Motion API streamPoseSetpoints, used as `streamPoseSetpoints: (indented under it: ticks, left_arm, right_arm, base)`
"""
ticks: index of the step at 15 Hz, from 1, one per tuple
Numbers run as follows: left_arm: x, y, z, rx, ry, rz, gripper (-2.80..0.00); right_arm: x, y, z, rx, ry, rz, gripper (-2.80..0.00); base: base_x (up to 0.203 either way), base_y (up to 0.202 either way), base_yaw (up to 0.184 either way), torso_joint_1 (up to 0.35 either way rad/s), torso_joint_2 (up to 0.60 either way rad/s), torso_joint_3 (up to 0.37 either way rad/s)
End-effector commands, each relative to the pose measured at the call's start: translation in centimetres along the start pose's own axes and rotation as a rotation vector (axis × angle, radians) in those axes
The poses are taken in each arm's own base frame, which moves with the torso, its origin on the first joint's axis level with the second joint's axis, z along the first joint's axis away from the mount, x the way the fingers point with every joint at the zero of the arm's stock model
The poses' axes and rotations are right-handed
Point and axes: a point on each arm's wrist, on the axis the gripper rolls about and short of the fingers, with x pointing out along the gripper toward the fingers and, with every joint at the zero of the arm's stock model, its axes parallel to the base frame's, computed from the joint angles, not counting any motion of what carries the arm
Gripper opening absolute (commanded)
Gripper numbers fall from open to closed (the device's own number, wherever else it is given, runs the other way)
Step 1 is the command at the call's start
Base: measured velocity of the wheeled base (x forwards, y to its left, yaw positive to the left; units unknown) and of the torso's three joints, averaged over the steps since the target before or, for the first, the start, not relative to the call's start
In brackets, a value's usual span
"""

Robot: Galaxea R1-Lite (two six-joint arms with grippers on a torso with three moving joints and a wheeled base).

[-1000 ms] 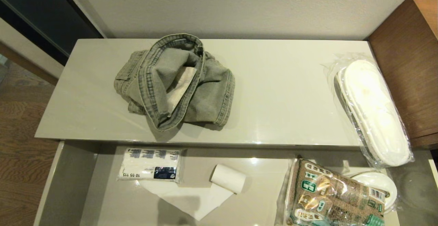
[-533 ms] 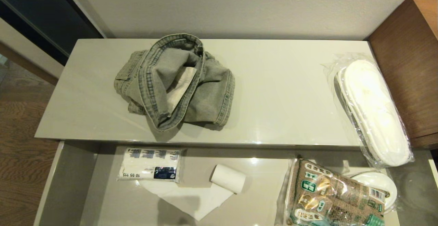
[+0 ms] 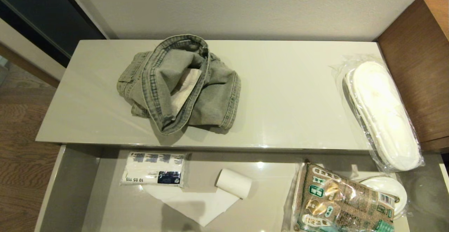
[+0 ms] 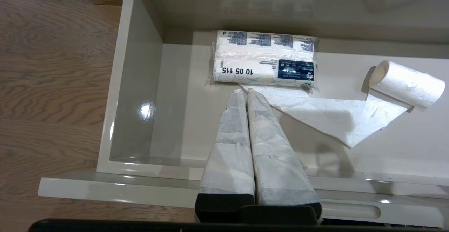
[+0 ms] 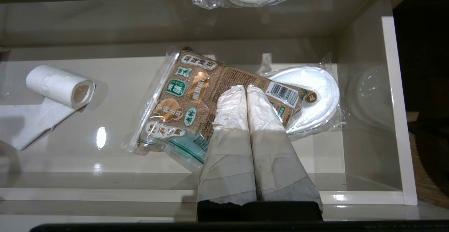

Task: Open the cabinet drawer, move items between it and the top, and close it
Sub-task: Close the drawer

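Drawer (image 4: 136,84) pulled open; left gripper (image 4: 244,93), right gripper (image 5: 245,88) poised above, jaws closed, empty.

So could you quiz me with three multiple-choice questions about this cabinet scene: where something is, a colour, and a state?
1. Where are the jeans?
A. On the top
B. In the drawer
C. On the floor

2. What colour is the paper roll?
A. Brown
B. White
C. Green

3. How is the drawer?
A. Shut
B. Open
C. Removed

Answers: 1 A, the jeans lie on the top, left of the slippers. 2 B, the roll is white, partly unrolled. 3 B, the drawer's inside shows, holding the tissue pack and food bag.
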Motion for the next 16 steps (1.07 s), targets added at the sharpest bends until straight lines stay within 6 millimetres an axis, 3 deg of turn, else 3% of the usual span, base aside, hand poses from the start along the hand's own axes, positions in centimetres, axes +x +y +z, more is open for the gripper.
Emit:
streamPoseSetpoints:
  ticks: [1, 16]
  left_arm:
    - [0.01, 0.0, -0.05, 0.0, 0.002, 0.002, -2.8]
    - [0.01, 0.0, -0.05, 0.0, 0.002, 0.002, -2.8]
  right_arm:
    - [-0.01, 0.0, 0.0, 0.0, -0.001, 0.0, -2.8]
    - [-0.01, 0.0, 0.0, 0.0, -0.001, 0.0, -2.8]
  base:
    - [0.0, 0.0, 0.0, 0.0, 0.0, 0.0]
    - [0.0, 0.0, 0.0, 0.0, 0.0, 0.0]
